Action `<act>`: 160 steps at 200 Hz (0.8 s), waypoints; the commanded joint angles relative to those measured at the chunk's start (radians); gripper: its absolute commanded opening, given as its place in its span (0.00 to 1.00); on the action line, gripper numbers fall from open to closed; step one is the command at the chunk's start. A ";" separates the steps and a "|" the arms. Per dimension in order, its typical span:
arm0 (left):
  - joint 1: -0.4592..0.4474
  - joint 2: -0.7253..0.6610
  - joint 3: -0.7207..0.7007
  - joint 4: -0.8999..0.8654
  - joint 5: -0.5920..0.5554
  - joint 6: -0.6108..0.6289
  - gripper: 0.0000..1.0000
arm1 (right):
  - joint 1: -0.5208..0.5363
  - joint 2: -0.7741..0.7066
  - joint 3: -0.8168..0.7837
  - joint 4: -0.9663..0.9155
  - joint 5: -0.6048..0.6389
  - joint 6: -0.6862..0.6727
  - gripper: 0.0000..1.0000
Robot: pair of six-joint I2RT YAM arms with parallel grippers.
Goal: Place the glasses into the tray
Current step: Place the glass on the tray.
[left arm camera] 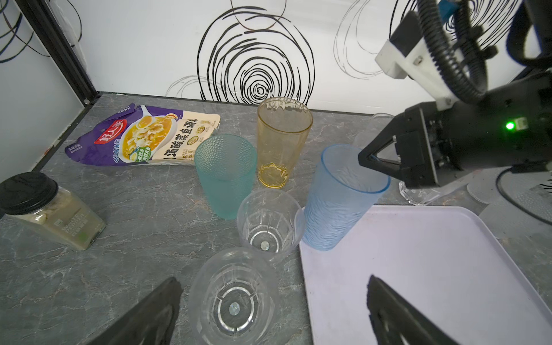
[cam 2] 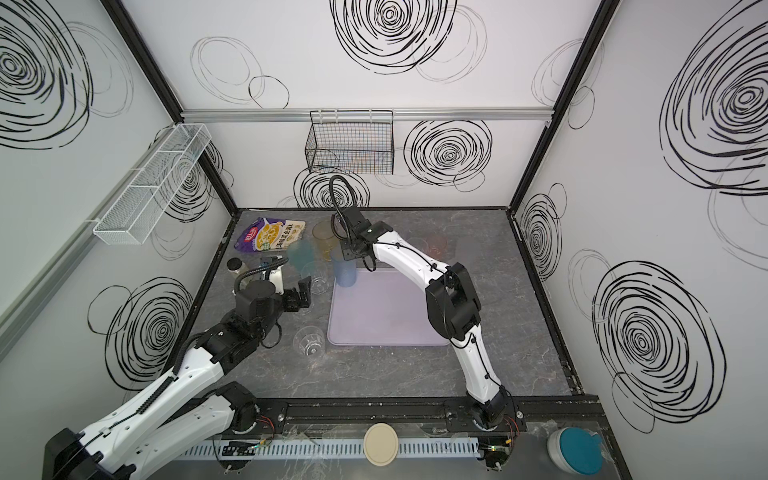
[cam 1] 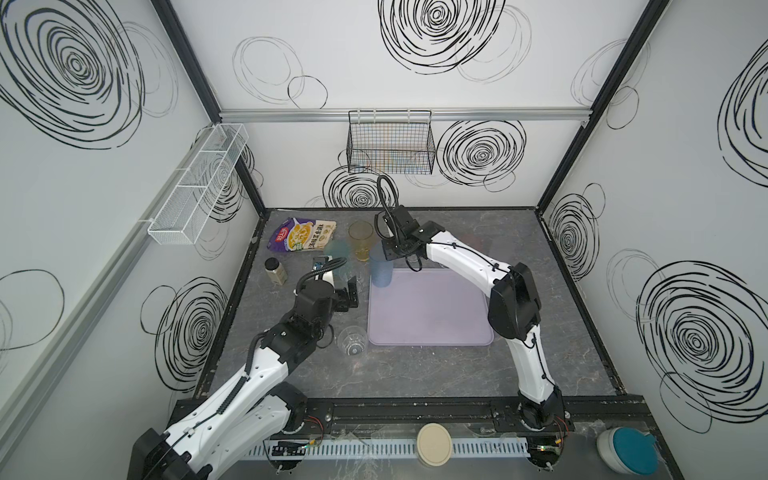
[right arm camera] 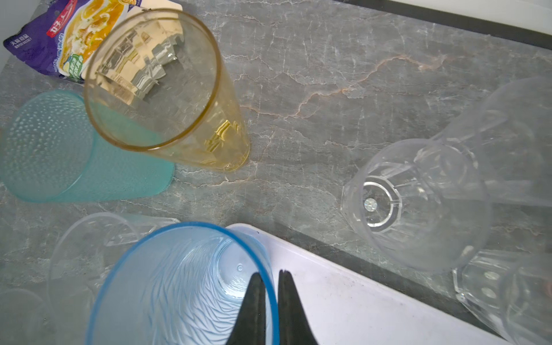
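Note:
The pale lavender tray point(cam 1: 432, 320) point(left arm camera: 433, 268) lies mid-table. A tall blue glass point(cam 1: 381, 272) point(left arm camera: 340, 203) leans with its base on the tray's far left corner. My right gripper point(right arm camera: 271, 277) point(left arm camera: 367, 158) is shut on its rim, one finger inside and one outside. My left gripper point(left arm camera: 274, 279) point(cam 1: 352, 293) is open just left of the tray, with a short clear glass point(left arm camera: 234, 301) standing between its fingers, untouched. Beyond stand another clear glass point(left arm camera: 270, 224), a teal glass point(left arm camera: 225, 176) and an amber glass point(left arm camera: 280, 143). Another clear glass point(cam 1: 353, 340) stands by the tray's near left corner.
A purple seasoning pouch point(cam 1: 301, 235) and a dark-lidded jar point(cam 1: 276, 270) sit at the far left. More clear glasses point(right arm camera: 418, 203) stand behind the tray. A black wire basket point(cam 1: 390, 145) hangs on the back wall and a white mesh rack point(cam 1: 199, 183) on the left wall.

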 commanded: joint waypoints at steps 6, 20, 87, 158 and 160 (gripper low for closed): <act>-0.004 -0.002 -0.005 0.053 0.003 -0.008 1.00 | -0.005 0.006 0.007 -0.042 0.004 0.003 0.00; -0.004 -0.001 -0.005 0.056 0.005 -0.009 1.00 | 0.000 0.005 0.008 -0.048 0.002 -0.001 0.00; 0.006 -0.014 0.003 0.028 -0.009 -0.018 1.00 | 0.028 -0.032 -0.030 -0.027 0.034 -0.005 0.14; 0.026 -0.008 0.049 -0.013 0.003 -0.003 1.00 | 0.030 -0.070 -0.037 -0.023 0.013 -0.001 0.31; 0.027 -0.007 0.053 -0.015 0.003 -0.002 1.00 | 0.030 -0.071 -0.037 -0.023 0.012 0.000 0.32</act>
